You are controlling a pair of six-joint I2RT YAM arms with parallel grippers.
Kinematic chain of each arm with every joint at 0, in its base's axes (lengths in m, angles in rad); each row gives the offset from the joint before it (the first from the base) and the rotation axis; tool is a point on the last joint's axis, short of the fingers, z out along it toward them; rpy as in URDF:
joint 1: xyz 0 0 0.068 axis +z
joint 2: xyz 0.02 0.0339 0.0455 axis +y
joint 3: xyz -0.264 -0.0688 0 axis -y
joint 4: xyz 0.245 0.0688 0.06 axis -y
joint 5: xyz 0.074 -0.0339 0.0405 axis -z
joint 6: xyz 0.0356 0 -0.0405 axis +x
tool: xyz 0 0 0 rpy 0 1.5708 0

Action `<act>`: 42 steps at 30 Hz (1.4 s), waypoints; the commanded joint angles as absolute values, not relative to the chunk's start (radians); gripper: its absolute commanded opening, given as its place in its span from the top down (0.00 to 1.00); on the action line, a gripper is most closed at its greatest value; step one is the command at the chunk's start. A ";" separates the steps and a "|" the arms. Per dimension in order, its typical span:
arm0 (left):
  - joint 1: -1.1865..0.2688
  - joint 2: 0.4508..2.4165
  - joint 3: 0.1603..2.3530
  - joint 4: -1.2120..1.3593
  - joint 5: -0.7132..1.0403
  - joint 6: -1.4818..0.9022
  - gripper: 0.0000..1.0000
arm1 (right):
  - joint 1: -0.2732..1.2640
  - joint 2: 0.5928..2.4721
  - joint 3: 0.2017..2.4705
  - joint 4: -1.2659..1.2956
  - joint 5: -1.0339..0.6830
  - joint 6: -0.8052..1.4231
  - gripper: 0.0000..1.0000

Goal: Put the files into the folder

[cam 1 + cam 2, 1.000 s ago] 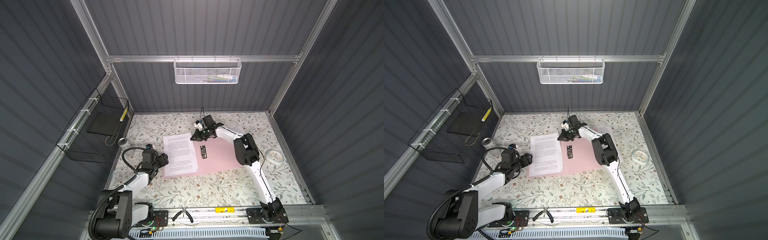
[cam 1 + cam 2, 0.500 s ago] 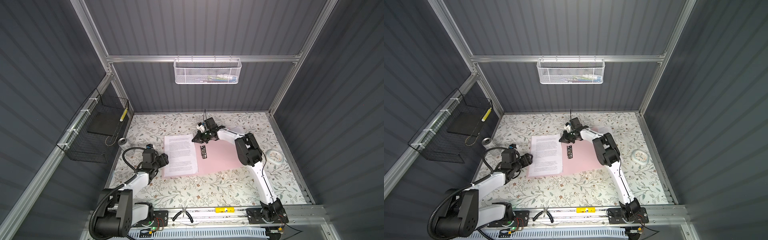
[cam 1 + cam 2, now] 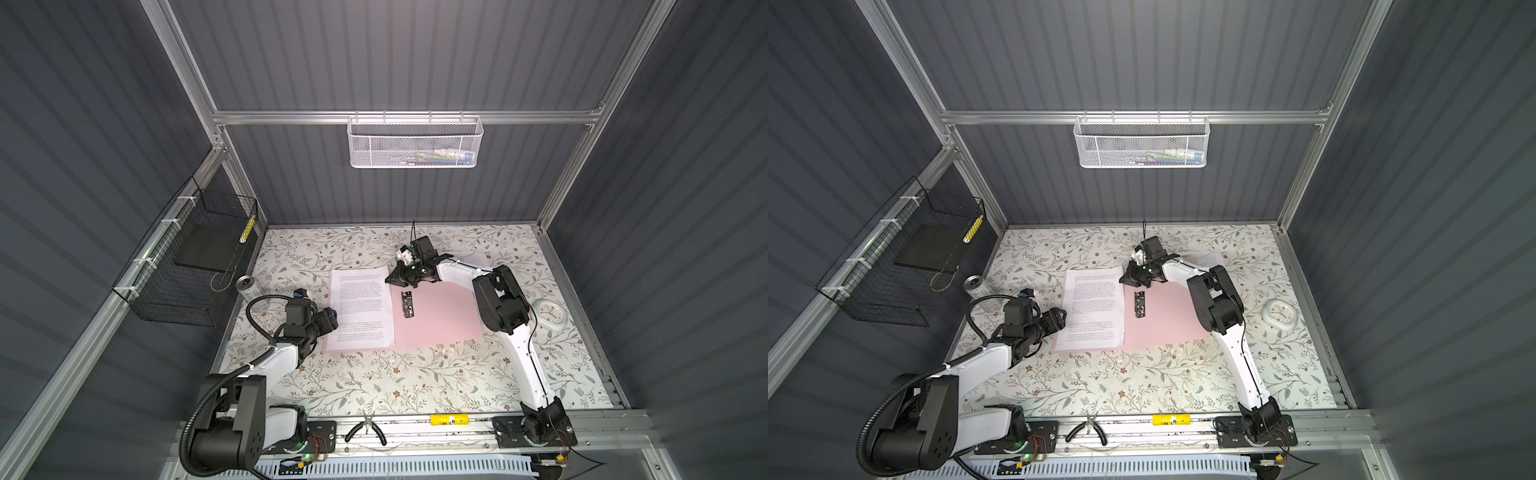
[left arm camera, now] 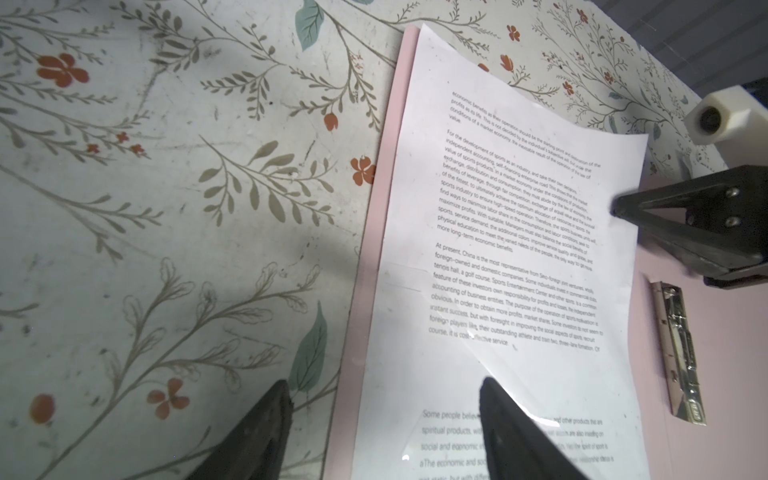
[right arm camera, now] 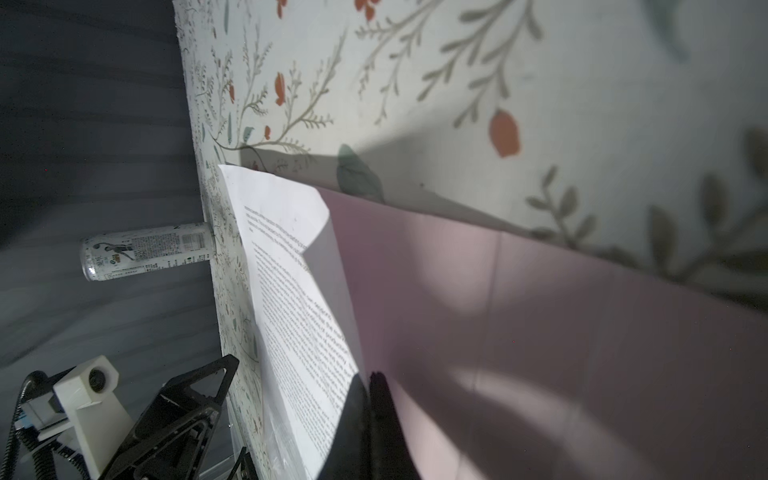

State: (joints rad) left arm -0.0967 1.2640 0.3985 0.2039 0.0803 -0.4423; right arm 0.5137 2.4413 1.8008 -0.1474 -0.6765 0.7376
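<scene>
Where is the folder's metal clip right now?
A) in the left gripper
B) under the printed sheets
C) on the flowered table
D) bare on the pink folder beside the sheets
D: in both top views the clip lies uncovered on the pink folder, just beside the sheets.

We see a floral-patterned desk (image 3: 374,386) in both top views. A white mesh basket (image 3: 414,143) hangs at upper centre and a black wire basket (image 3: 183,266) at left. A can (image 3: 248,287) stands beside the black one, and a white clock (image 3: 549,316) lies at right. Pliers (image 3: 365,433) and a yellow object (image 3: 449,420) rest on the bottom rail (image 3: 415,428).
</scene>
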 commanded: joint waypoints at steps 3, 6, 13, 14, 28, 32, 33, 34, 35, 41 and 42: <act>-0.092 1.280 0.421 0.202 0.099 -0.445 0.28 | 0.530 2.371 1.729 -0.082 -0.644 0.812 1.00; -0.092 1.285 0.423 0.200 0.104 -0.445 0.29 | 0.532 2.361 1.716 -0.077 -0.639 0.822 1.00; -0.093 1.294 0.428 0.199 0.110 -0.445 0.29 | 0.551 2.356 1.701 -0.061 -0.634 0.846 1.00; -0.092 1.297 0.429 0.201 0.110 -0.445 0.29 | 0.555 2.358 1.704 -0.061 -0.631 0.850 1.00; -0.092 1.312 0.436 0.206 0.116 -0.440 0.30 | 0.573 2.322 1.620 0.007 -0.540 0.956 1.00; -0.092 1.315 0.437 0.207 0.115 -0.440 0.30 | 0.575 2.329 1.616 0.026 -0.554 0.979 1.00; -0.092 1.313 0.437 0.207 0.114 -0.440 0.30 | 0.575 2.334 1.623 0.021 -0.560 0.978 1.00; -0.092 1.313 0.437 0.207 0.114 -0.440 0.30 | 0.577 2.338 1.634 0.019 -0.569 0.971 1.00; -0.092 1.314 0.437 0.209 0.114 -0.440 0.30 | 0.577 2.342 1.644 0.006 -0.572 0.965 1.00; -0.092 1.318 0.440 0.210 0.112 -0.439 0.30 | 0.584 2.315 1.644 -0.002 -0.555 0.970 0.68; -0.092 1.317 0.439 0.210 0.112 -0.439 0.30 | 0.584 2.309 1.644 -0.010 -0.550 0.964 0.66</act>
